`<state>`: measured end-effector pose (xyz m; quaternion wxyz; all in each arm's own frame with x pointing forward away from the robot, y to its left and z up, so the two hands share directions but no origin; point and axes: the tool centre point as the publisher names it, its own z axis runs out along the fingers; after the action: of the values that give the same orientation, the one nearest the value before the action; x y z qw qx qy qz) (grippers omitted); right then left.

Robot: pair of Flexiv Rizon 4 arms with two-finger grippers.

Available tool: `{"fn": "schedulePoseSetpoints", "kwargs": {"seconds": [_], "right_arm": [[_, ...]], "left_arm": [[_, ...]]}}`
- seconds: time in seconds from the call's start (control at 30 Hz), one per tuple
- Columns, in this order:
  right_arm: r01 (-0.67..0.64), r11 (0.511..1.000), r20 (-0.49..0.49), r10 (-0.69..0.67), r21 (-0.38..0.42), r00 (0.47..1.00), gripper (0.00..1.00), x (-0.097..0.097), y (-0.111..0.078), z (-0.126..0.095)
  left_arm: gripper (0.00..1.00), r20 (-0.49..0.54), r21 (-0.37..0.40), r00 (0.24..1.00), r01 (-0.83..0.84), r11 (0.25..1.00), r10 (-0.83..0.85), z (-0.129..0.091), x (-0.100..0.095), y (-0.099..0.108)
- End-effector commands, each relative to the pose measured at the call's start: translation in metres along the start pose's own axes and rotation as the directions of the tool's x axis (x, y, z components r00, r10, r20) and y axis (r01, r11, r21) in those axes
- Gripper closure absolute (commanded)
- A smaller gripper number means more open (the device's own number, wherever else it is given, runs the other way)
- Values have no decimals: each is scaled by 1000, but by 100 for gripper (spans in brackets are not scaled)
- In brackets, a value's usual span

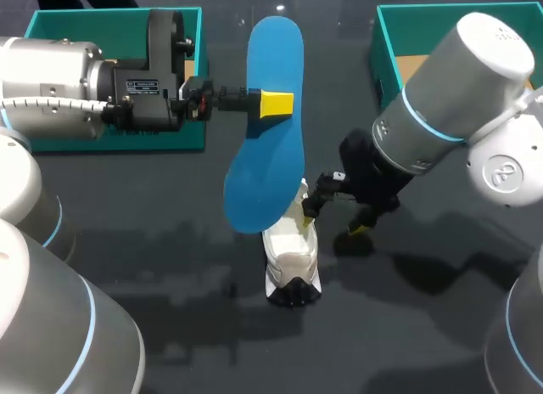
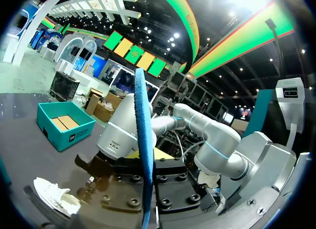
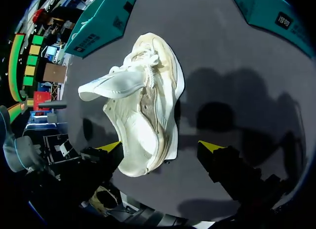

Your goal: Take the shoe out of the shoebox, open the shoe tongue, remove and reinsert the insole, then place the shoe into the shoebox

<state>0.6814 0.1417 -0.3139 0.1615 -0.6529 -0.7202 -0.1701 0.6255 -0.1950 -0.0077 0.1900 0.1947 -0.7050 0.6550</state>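
The blue insole [image 1: 267, 131] hangs in the air over the middle of the table, with my left gripper [image 1: 273, 104] shut on its edge. Seen edge-on in the left wrist view, the insole [image 2: 143, 140] stands upright in my left gripper [image 2: 148, 162]. Below it, a white shoe [image 1: 291, 256] rests on the dark table with its tongue pulled out. My right gripper [image 1: 336, 217] hovers just right of the shoe. In the right wrist view the shoe [image 3: 145, 110] has its heel end between the fingers of my right gripper [image 3: 160, 147], which is wide open.
One teal shoebox [image 1: 110, 16] sits at the back left, partly behind my left arm. A second teal box [image 1: 379, 46] with a cardboard floor stands at the back right. Both boxes [image 3: 98, 21] [image 3: 276, 17] lie beyond the shoe in the right wrist view.
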Motion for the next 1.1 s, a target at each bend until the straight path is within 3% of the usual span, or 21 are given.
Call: {"fn": "schedulePoseSetpoints", "kwargs": {"seconds": [0.03,0.17,0.43,0.67,0.83,0.87,0.9,1.1], "right_arm": [[-29,1000,-159,28,-7,987,0,-14,-7,-20],[-58,998,-250,50,-27,967,0,-14,-9,-51],[-58,998,-250,50,-27,967,0,-14,-9,-51],[-33,999,-385,26,-13,923,0,-4,2,-67],[-70,998,-514,56,-6,856,0,-1,7,-82],[-70,998,-554,58,-1,830,0,0,8,-85],[-31,999,-580,30,8,814,0,2,10,-89],[-31,999,-580,30,8,814,0,2,10,-89]], "left_arm": [[100,0,-1,1000,0,1000,0,1,0,0],[100,0,-1,1000,0,1000,0,1,0,0],[100,0,-1,1000,0,1000,0,1,0,0],[100,-1,49,949,-315,948,315,9,-11,-10],[100,-2,75,822,-568,820,569,10,-33,-8],[100,18,75,725,-688,722,689,11,-37,-6],[100,43,52,566,-824,564,823,11,-42,1],[100,43,52,566,-824,564,823,11,-42,1]]}}
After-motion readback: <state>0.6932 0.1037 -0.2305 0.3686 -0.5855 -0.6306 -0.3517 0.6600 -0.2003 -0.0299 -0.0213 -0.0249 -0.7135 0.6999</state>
